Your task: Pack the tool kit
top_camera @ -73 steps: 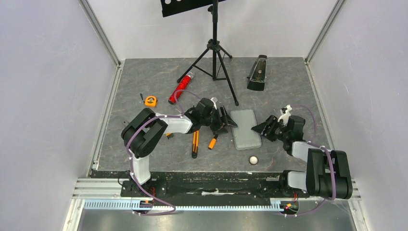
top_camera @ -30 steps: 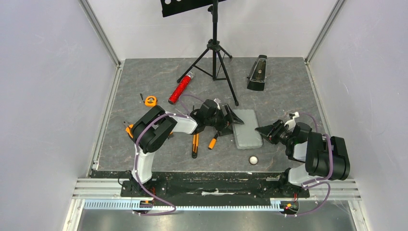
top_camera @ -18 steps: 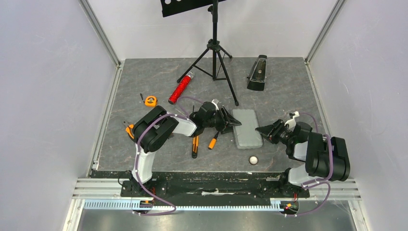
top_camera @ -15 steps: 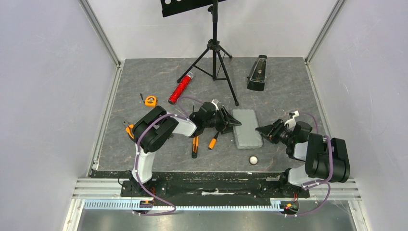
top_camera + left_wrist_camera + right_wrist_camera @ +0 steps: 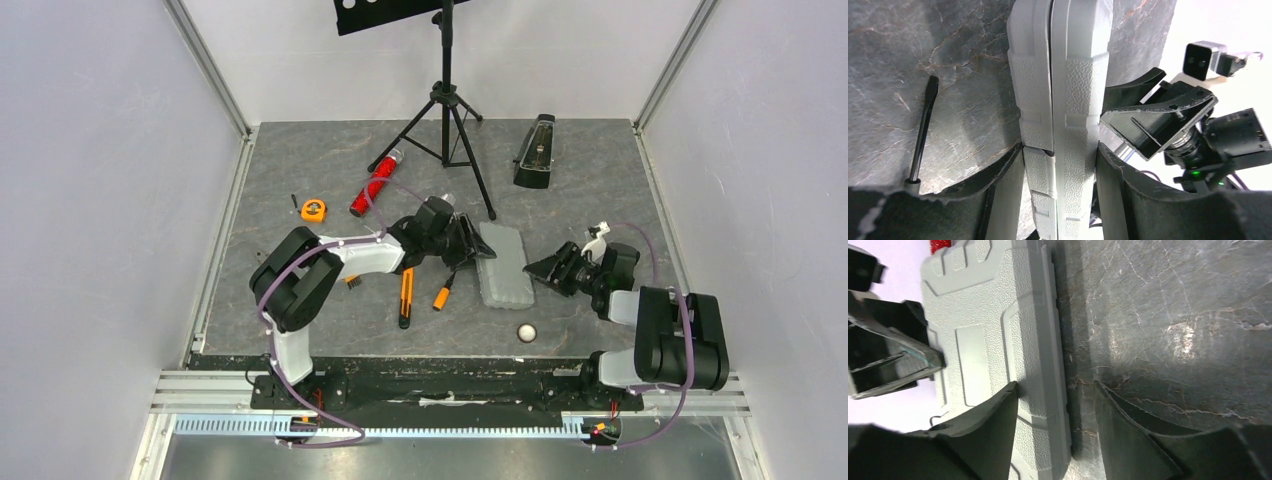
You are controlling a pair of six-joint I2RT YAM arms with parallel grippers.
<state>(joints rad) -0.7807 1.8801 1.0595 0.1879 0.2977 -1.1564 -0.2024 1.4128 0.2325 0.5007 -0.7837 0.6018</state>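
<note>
Two orange-handled tools lie loose left of centre. Left gripper is clamped on the left edge of the closed grey case, mid-table. Right gripper straddles its right edge; I see jaws apart, not pinching.

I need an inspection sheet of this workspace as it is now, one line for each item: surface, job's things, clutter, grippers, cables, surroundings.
surface: dark stone-patterned table; no spill seen.
job's things: grey case closed; orange-black tool, screwdriver and tape measure lie outside it.
clutter: red cylinder, metronome, tripod stand, white ball.
grippers: left gripper clamped on the case's edge; right gripper open, astride the opposite edge.
cables: purple cable along each arm; no snag seen.
surroundings: white walls, metal rail beside the table.
</note>
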